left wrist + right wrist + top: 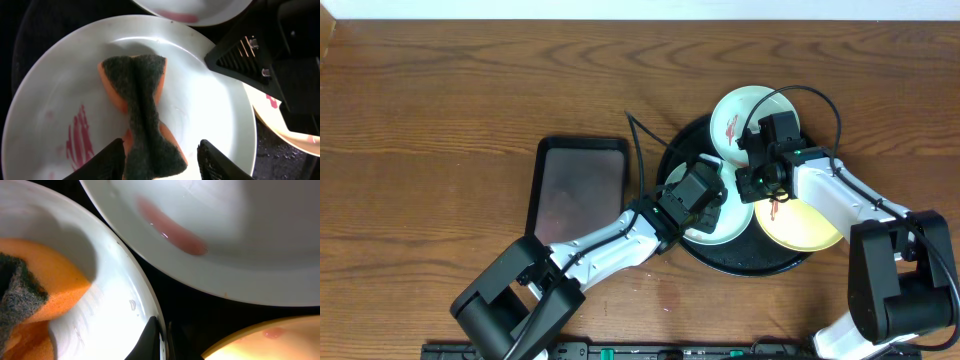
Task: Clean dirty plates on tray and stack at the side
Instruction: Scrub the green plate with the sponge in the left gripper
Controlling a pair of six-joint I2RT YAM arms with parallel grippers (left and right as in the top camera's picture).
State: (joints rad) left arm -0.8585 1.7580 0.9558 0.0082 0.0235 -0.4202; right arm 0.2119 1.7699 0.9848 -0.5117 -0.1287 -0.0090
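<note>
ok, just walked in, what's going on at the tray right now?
Plate cleaning is under way on the black tray. The left gripper is closing around an orange sponge, scouring side up, on the white plate, which has a red smear beside the sponge. The right gripper appears to pinch that plate's rim. The other white plate and the yellow plate also show smears. Nothing is stacked at the side yet.
</note>
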